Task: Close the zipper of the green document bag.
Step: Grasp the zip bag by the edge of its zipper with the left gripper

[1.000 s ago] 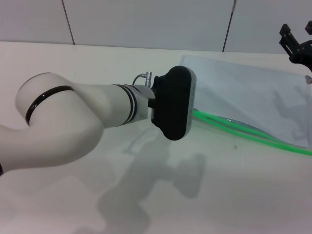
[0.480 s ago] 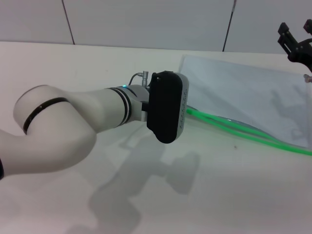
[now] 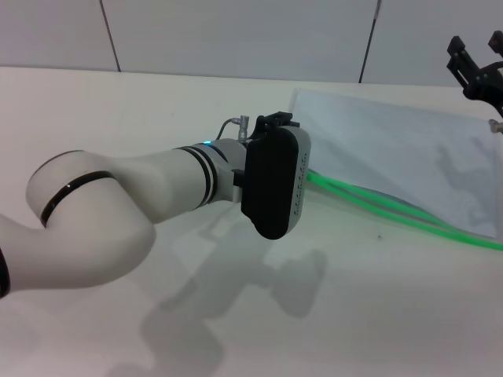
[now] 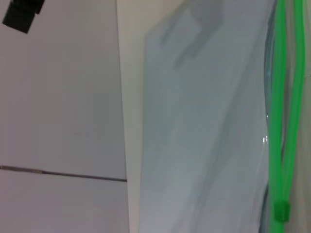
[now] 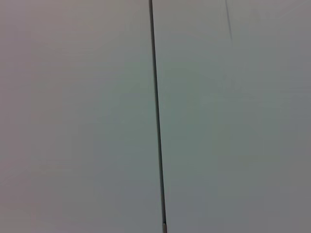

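Head view: the green document bag [image 3: 393,161] lies flat on the white table [image 3: 157,102], its zipper [image 3: 393,214] along the near edge, the two green strips still apart. The left gripper [image 3: 277,119] hovers at the bag's left end, fingers hidden behind its black wrist housing, so I cannot tell their state. The right gripper [image 3: 475,67] hangs beyond the bag's far right corner, fingers spread, empty.

Left wrist view: the slider tab [image 4: 280,211] sits beside the bag's body.

Right wrist view: only wall panels.

Judgement: approach step; next, pinch the slider.

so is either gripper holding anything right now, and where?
Cannot tell for the left gripper at the zipper end; right gripper is raised clear, holding nothing.
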`<state>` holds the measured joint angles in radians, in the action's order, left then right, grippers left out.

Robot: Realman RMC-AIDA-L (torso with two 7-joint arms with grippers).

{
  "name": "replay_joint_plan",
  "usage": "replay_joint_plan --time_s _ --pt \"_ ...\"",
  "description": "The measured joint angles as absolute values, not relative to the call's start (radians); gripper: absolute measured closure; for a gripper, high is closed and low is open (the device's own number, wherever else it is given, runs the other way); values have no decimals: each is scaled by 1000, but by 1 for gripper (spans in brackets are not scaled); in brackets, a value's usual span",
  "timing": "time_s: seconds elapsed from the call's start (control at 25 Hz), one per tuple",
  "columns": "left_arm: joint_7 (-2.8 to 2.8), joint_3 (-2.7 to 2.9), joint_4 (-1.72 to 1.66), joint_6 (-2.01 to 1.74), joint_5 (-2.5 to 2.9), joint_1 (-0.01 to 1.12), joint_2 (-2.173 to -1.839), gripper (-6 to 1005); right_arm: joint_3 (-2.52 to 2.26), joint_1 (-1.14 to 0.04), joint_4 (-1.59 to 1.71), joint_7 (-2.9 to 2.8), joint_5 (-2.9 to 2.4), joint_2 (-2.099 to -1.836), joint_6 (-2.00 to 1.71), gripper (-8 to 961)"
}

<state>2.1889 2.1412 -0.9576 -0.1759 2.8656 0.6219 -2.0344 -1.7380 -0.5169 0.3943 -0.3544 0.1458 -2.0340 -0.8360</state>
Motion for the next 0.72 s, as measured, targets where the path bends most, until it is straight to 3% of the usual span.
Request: replay_joint_plan --time_s 0.72 --pt "2197 2172 -925 -131 2857 641 -2040 241 -1738 -518 394 -357 147 -2034 -836 274"
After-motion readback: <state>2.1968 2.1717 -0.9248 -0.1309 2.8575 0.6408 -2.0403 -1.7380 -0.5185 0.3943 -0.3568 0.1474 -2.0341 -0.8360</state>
